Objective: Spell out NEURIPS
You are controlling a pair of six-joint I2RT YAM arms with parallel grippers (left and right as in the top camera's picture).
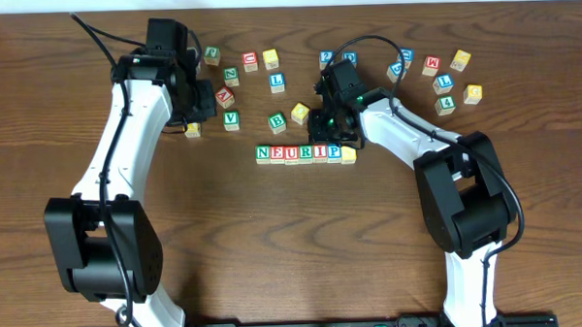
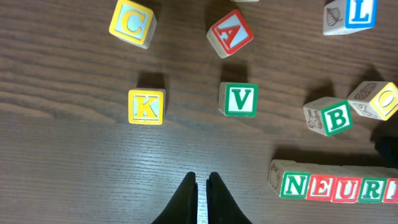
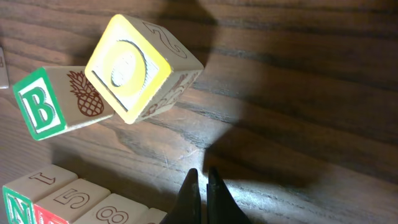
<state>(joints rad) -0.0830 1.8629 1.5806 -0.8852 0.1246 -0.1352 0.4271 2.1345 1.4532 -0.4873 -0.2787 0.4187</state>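
A row of cubes reading N E U R I P [image 1: 298, 153] lies mid-table, and a yellow-faced cube [image 1: 349, 155] closes its right end. My right gripper [image 1: 329, 133] hovers just behind that end, shut and empty. In the right wrist view its tips [image 3: 201, 174] hang over bare wood, with the tops of the row's cubes [image 3: 62, 199] at lower left. My left gripper [image 1: 204, 106] is raised at the left, shut on nothing. Its wrist view shows the closed tips [image 2: 202, 180] and the row's start, N E U R [image 2: 336, 186], at lower right.
Loose cubes lie behind the row: yellow K [image 2: 147, 106], green V [image 2: 239, 99], red A [image 2: 230, 33], yellow C [image 2: 132, 23], blue L [image 2: 351, 14], green B [image 3: 43, 102] and a tilted yellow cube [image 3: 130, 68]. Several more cubes [image 1: 443, 80] are scattered at the back right.
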